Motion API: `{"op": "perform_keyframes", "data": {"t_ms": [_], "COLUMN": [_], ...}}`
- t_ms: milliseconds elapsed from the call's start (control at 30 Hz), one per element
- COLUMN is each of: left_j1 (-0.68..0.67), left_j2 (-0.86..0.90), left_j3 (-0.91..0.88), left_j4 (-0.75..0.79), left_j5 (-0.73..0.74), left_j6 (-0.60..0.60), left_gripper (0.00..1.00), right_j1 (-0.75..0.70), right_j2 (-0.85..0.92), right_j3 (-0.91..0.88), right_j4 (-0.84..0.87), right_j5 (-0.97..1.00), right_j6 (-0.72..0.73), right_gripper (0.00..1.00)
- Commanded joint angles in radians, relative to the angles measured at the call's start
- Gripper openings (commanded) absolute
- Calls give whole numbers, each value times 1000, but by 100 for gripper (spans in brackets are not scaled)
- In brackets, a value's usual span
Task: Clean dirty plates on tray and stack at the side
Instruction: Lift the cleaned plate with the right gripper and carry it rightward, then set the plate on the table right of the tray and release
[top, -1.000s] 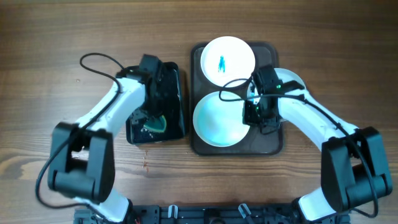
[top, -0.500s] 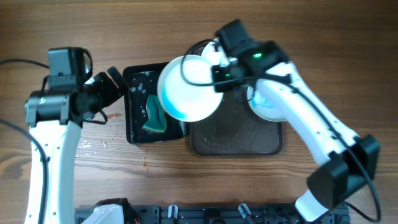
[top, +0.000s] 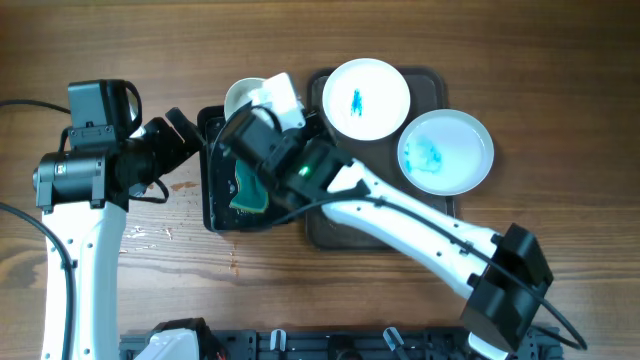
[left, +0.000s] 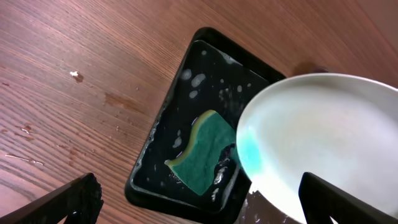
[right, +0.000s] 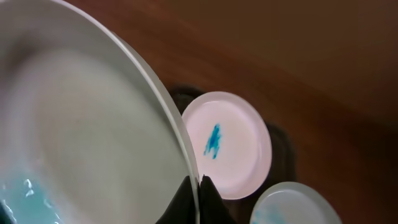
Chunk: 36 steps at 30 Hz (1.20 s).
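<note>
My right gripper (right: 198, 186) is shut on the rim of a white plate (right: 81, 137) and holds it tilted over the black basin. In the overhead view my right arm hides most of this plate (top: 243, 97), and the gripper (top: 255, 125) sits just below it. The left wrist view shows the plate (left: 329, 137) with a teal smear at its left edge. Two more plates lie on the dark tray (top: 335, 228): one with a small teal mark (top: 366, 98), and one with teal smears (top: 445, 150) overhanging the right rim. My left gripper (top: 185, 135) is open and empty at the basin's left edge.
The black basin (top: 214, 205) holds water and a green sponge (top: 248, 195), also seen in the left wrist view (left: 202, 152). Water drops lie on the wooden table (top: 150, 232) left of the basin. My right arm crosses the tray's lower left part.
My right gripper has lifted the plate off the tray and carried it left over the basin, tilting it. My left arm left the basin and pulled back to the left.
</note>
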Motion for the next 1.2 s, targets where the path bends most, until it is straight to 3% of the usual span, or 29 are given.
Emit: {"op": "perform_keyframes", "data": {"t_ms": [0, 133, 333, 600, 767, 1167], "left_j1": [5, 5, 5, 5, 5, 5], "left_j2": [-6, -6, -6, -6, -6, -6], "left_j3": [12, 12, 12, 12, 12, 12], "left_j4": [-1, -1, -1, -1, -1, -1], "left_j5": [11, 11, 11, 11, 11, 11], "left_j6": [15, 15, 15, 15, 15, 15], "left_gripper": [100, 100, 100, 100, 100, 100], "right_j1": [65, 127, 135, 135, 147, 193], "right_j2": [-16, -19, -19, -19, -23, -55], "right_j3": [18, 18, 18, 18, 18, 18], "right_j4": [7, 9, 10, 86, 90, 106], "right_j5": [215, 344, 351, 359, 462, 492], "right_j6": [-72, -127, -129, -256, -304, -303], "right_gripper": [5, 4, 4, 4, 4, 4]}}
